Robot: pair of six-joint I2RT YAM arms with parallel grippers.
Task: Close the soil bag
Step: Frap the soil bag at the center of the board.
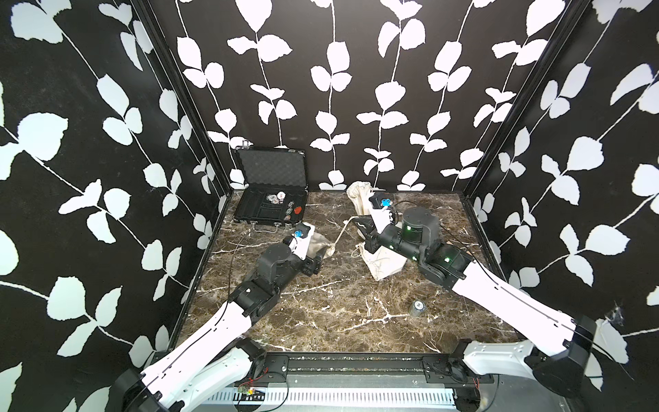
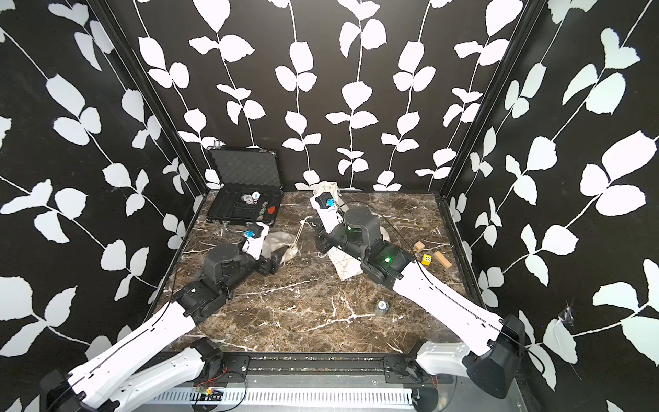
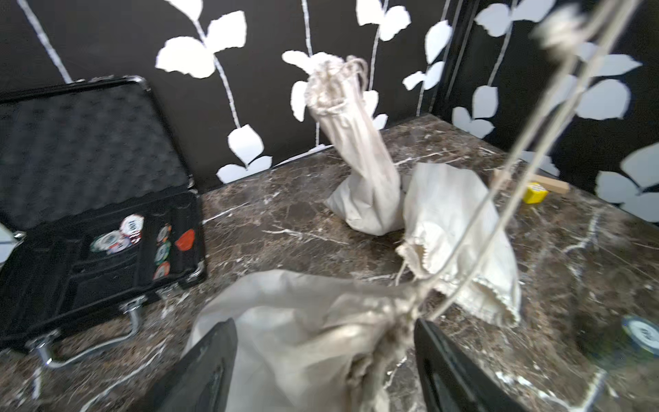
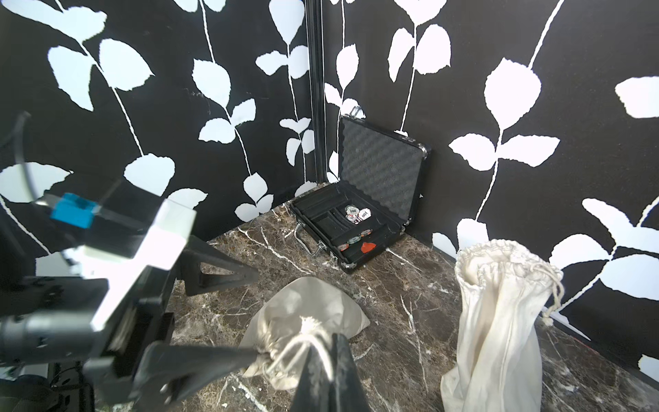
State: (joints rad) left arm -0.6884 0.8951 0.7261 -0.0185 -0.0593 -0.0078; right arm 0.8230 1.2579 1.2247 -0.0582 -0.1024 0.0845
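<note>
Left gripper point(image 3: 322, 323) sits wide open, its two black fingers point(image 3: 210, 367) on either side of the soil bag point(image 3: 303, 339) and not clamping it; the bag's cinched neck is between the tips. Right gripper point(image 4: 324, 353) is closed, pinching the drawstring point(image 3: 413, 303), which runs taut from the bag's neck up to it. Soil bag lies on its side on the marble table point(image 1: 321, 321), left of centre, mouth gathered tight and pointing toward the right arm; contents not visible. Second cloth bag point(image 1: 385, 265) lies flat under the right arm, mouth loose and open, just beside the soil bag's neck in the left wrist view. Third bag point(image 4: 499, 303) stands upright near the back wall with its top drawn in, behind the right gripper in both top views. Open black case point(image 1: 271, 203) is in the back left corner with its lid up and foam-lined; a few poker chips point(image 1: 276, 198) and a red piece are in its tray. Small round tin point(image 1: 418, 307) stands alone toward the front. Yellow die point(image 2: 426, 259) and wooden blocks point(image 2: 442, 259) lie at the right edge, well apart from the bags.
</note>
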